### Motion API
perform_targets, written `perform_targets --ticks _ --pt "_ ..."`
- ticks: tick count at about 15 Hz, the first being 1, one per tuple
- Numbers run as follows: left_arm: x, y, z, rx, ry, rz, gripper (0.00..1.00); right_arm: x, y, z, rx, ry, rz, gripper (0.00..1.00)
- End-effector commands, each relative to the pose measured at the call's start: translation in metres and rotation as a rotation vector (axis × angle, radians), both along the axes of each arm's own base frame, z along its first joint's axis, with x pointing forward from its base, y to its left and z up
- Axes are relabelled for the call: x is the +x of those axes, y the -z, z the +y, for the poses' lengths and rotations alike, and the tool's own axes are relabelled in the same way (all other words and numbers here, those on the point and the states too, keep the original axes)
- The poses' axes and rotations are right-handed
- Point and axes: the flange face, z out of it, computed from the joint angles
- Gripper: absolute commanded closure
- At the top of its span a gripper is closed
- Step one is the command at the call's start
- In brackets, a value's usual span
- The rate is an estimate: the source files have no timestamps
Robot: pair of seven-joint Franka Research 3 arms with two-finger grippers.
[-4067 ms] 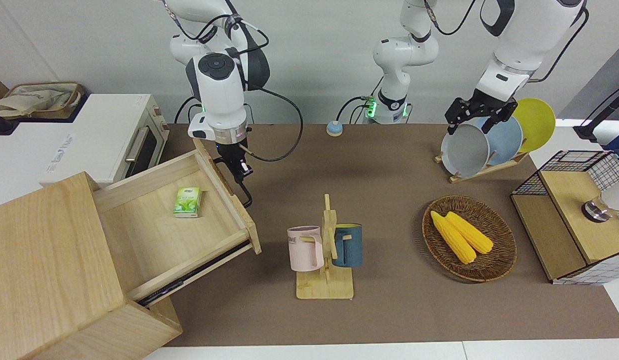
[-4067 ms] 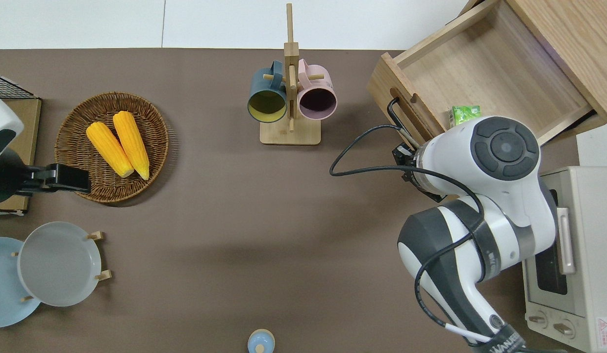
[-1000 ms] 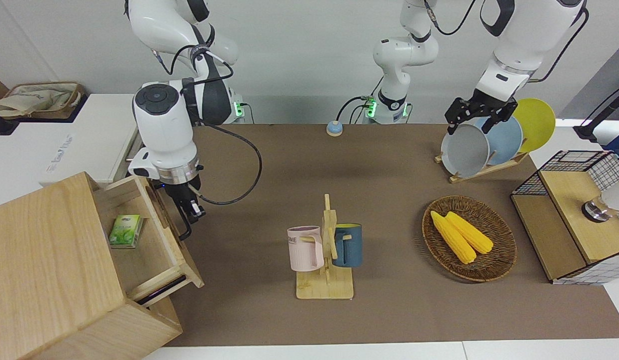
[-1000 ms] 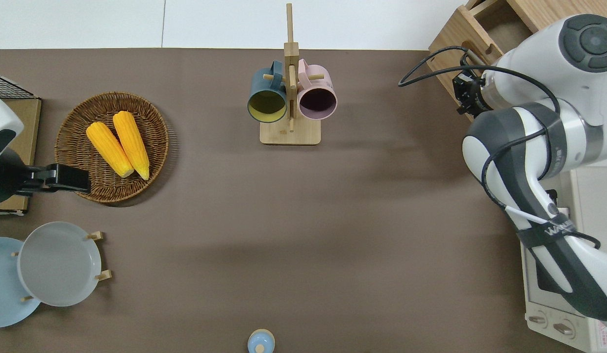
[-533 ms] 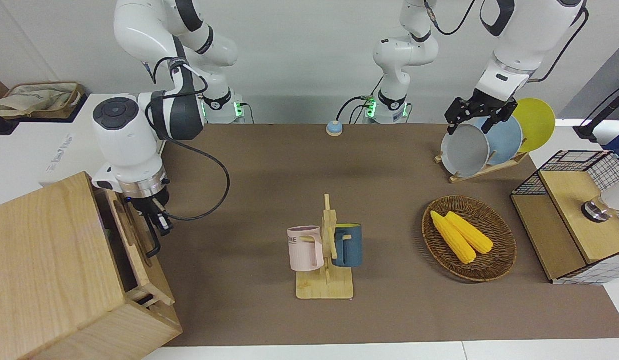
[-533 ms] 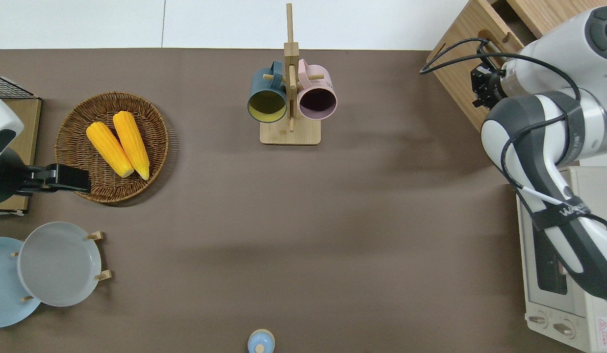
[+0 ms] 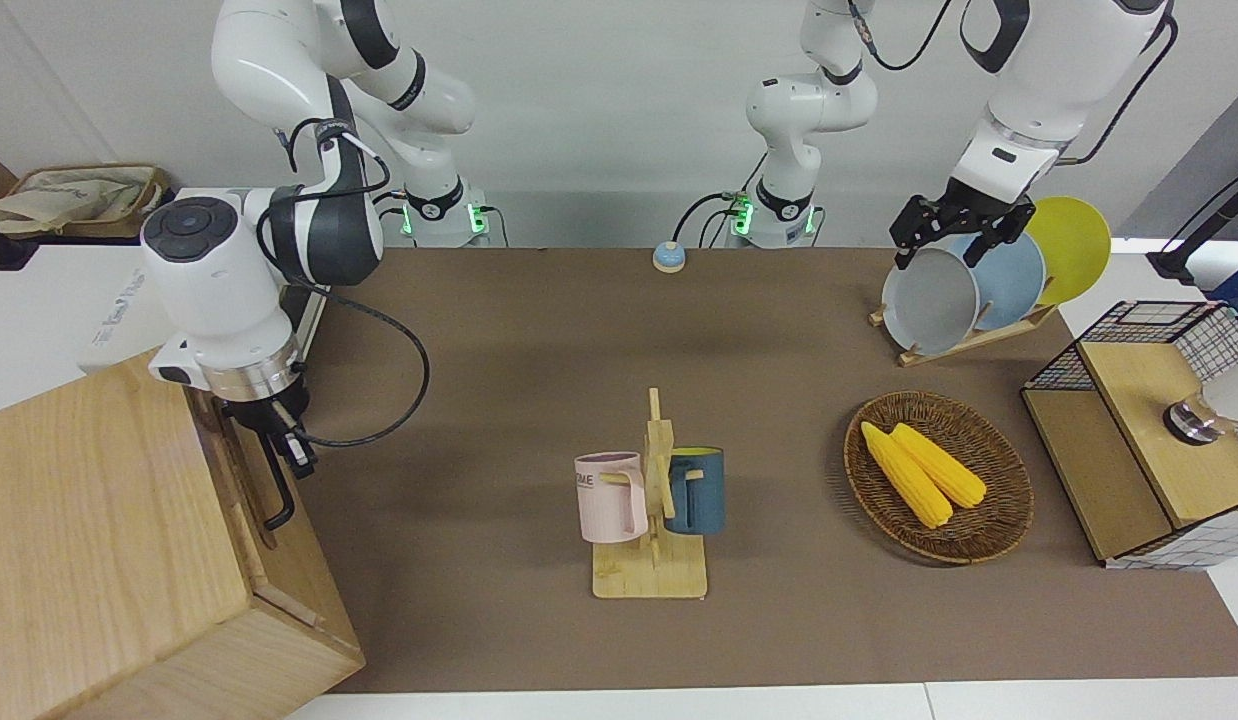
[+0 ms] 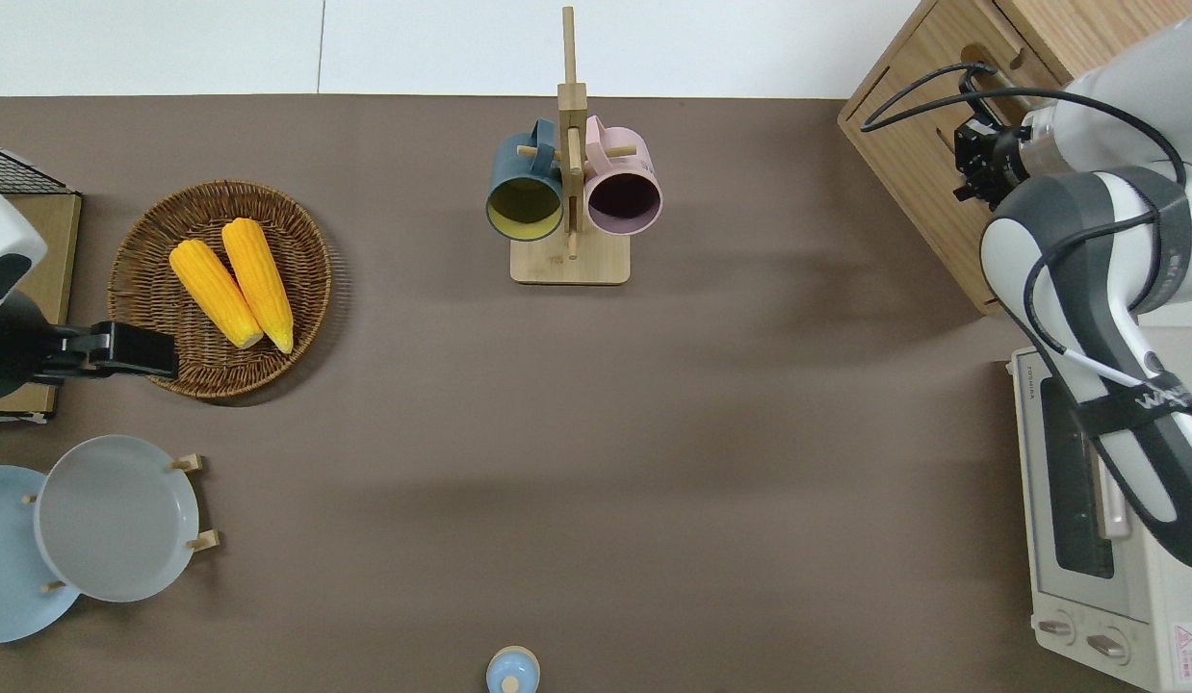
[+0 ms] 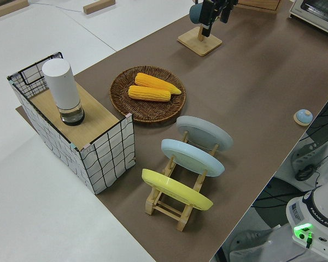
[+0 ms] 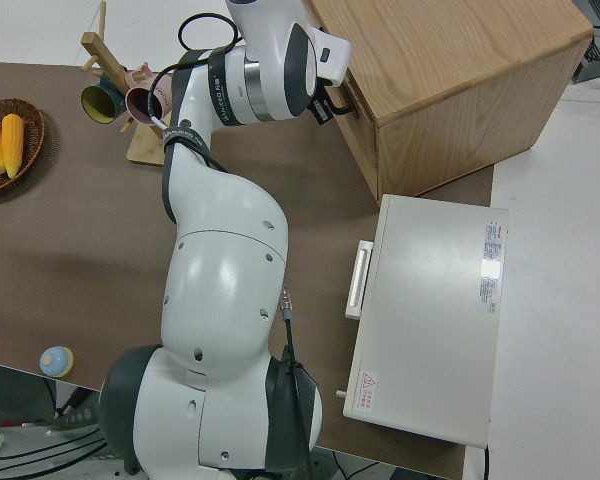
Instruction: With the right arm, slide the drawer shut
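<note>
The drawer (image 7: 254, 500) sits pushed into the big pale-wood cabinet (image 7: 89, 540) at the right arm's end of the worktop (image 7: 539, 330), its front panel still slightly out from the cabinet face and the black loop handle (image 7: 276, 488) standing proud. The right arm (image 7: 219, 290) reaches down to that front, its right pincer (image 7: 287, 447) at the upper end of the handle; whether its fingers are clamped on the bar or merely against it cannot be told from any view. Seen from overhead, the same pincer (image 8: 981, 159) lies against the drawer front (image 8: 928, 164), with the arm's black cable looping over the panel.

A white toaster oven (image 8: 1097, 539) stands beside the cabinet, nearer to the robots. Mid-worktop, a wooden mug stand (image 7: 651, 520) carries a pink mug (image 7: 609, 497) and a dark blue mug (image 7: 695, 490). Toward the left arm's end, a wicker basket (image 7: 989, 535) holds two ears of corn (image 7: 924, 472), and a plate rack (image 7: 964, 335) nearer the robots holds grey, blue and yellow plates. The left arm is parked, and its left pincer (image 7: 954, 232) stands wide open.
</note>
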Motion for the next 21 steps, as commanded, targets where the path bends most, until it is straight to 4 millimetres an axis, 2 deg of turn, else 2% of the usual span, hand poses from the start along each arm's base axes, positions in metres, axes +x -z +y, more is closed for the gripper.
perform_targets --ticks 1,6,12,14,16,21 --pt "-0.003 -0.005 -0.001 0.013 0.011 -0.005 0.00 0.013 -0.003 -0.048 -0.027 -0.004 -0.060 1.000" --pt "-0.003 -0.005 0.001 0.013 0.008 -0.005 0.00 0.016 -0.005 -0.059 -0.057 -0.006 -0.092 1.000" --pt "-0.003 -0.004 0.001 0.013 0.007 -0.004 0.00 0.013 -0.013 -0.045 -0.073 -0.068 -0.085 1.000" --pt "-0.003 -0.004 0.001 0.013 0.008 -0.004 0.00 0.002 -0.024 -0.030 -0.093 -0.123 -0.077 1.000" --pt "-0.003 -0.004 0.000 0.013 0.010 -0.002 0.00 -0.010 -0.040 -0.005 -0.109 -0.167 -0.079 1.000" --pt "-0.003 -0.004 0.000 0.013 0.008 -0.004 0.00 -0.044 -0.051 0.036 -0.161 -0.374 0.011 1.000"
